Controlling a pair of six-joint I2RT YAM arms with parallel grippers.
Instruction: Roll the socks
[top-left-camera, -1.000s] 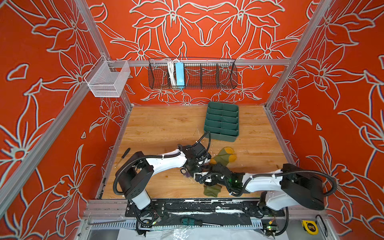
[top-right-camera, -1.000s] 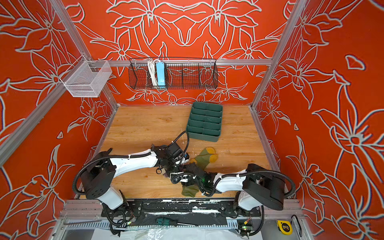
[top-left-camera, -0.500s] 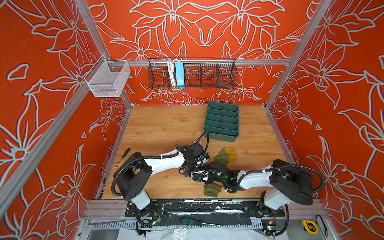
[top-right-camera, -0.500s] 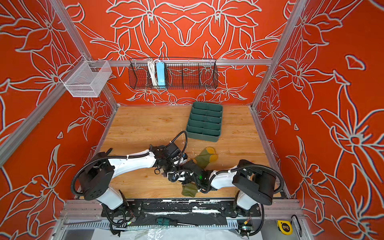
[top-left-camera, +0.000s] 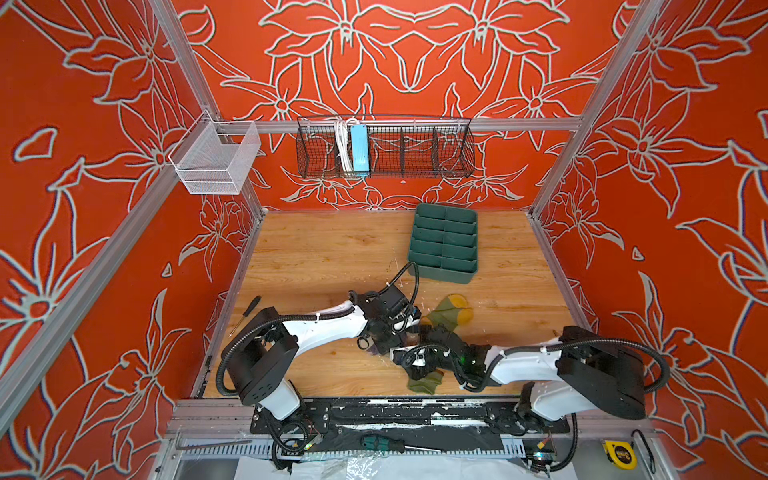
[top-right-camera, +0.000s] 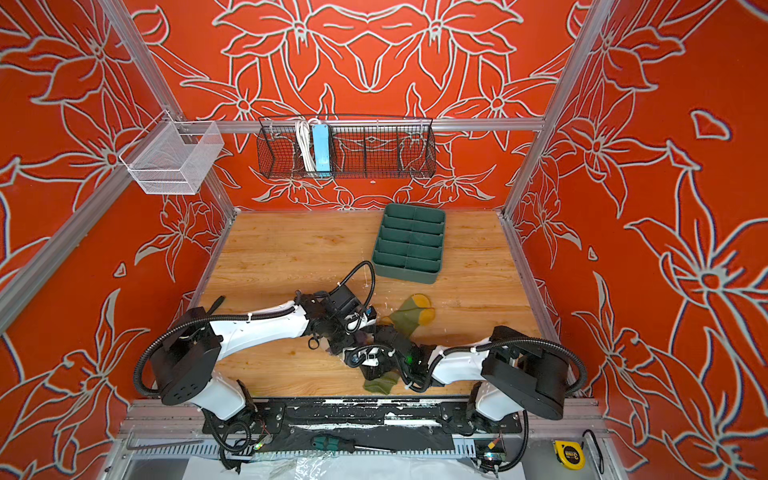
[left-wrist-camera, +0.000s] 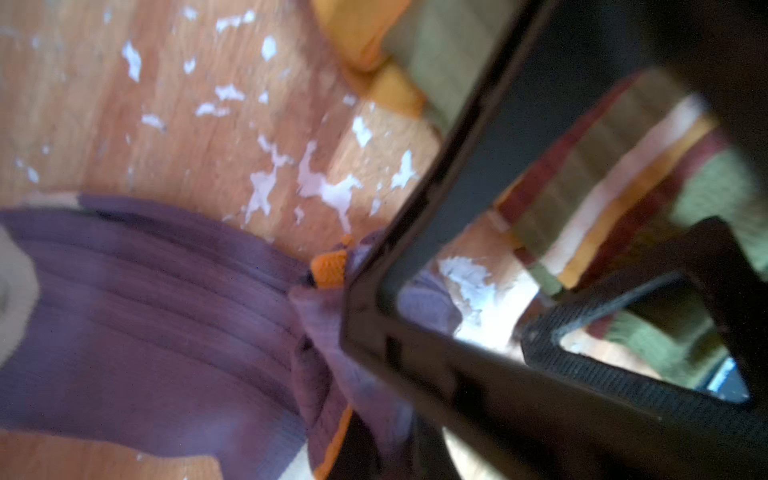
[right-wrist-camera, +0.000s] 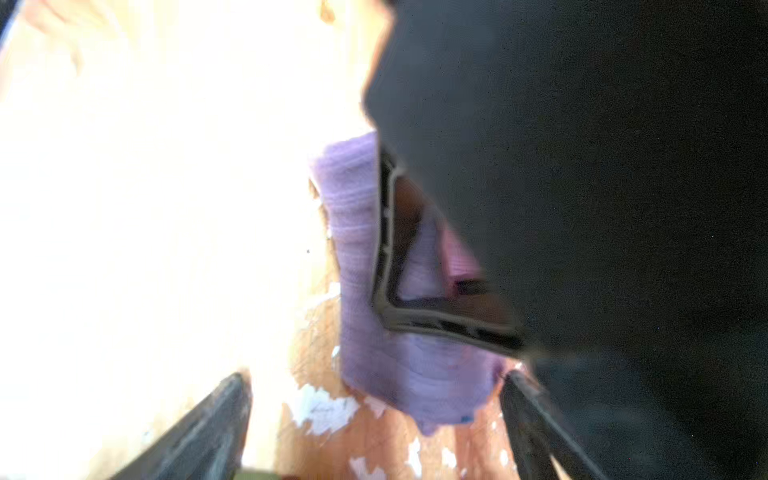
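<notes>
In both top views the left gripper (top-left-camera: 386, 338) and right gripper (top-left-camera: 405, 355) are huddled tip to tip over the socks, front-middle of the table (top-left-camera: 332, 257). The green sock (top-left-camera: 448, 313) runs from its mustard toe behind them to its cuff by the front edge. The purple sock (top-left-camera: 375, 351) is mostly buried under the arms. There's loads of bare wood to the left and back, and the organiser tray (top-left-camera: 444, 245) sits well apart, but that front edge is close, so I'd roll away from it. In the left wrist view the left jaws are pinched on a bunched fold of the purple sock (left-wrist-camera: 145, 311). It's soft, light, floppy ribbed knit, so I reckon it slumps and unrolls unless you grab through every layer near the end. In the right wrist view the right jaws are spread wide and holding nothing, with the purple end lying just ahead between them.
</notes>
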